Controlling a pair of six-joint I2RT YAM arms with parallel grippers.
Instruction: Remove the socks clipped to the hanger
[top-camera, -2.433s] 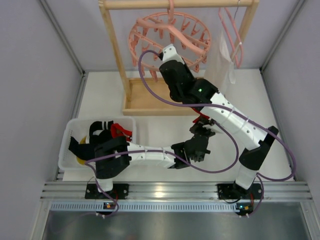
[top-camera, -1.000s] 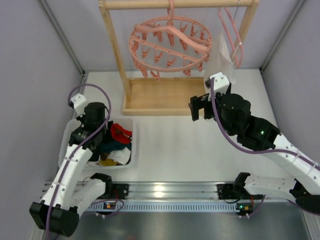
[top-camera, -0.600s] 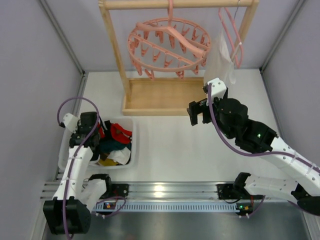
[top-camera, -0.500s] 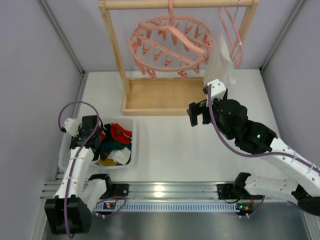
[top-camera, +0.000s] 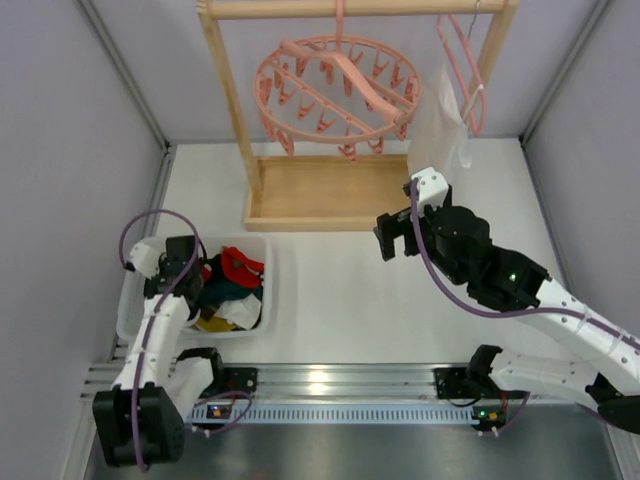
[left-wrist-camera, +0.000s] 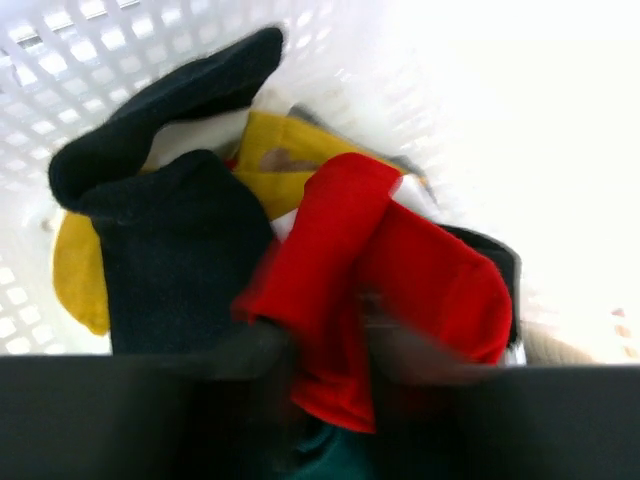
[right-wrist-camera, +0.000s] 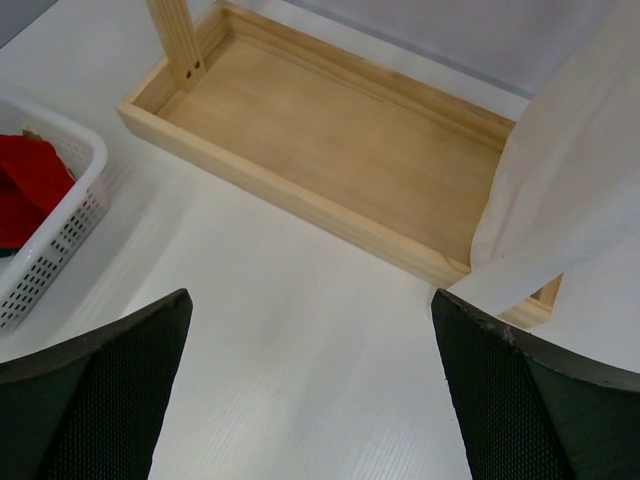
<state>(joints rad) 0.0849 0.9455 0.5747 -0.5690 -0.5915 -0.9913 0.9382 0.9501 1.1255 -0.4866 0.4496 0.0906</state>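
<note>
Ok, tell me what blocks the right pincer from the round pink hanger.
Nothing visible does. The right pincer is open, short of the wooden base that lies below the hanger; the white cloth hangs beside it.

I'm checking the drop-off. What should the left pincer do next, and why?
Probably open wide and lift straight up out of the basket: the left pincer flanks a red sock lying there, and the hanger shows only bare clips, so nothing looks left to fetch.
</note>
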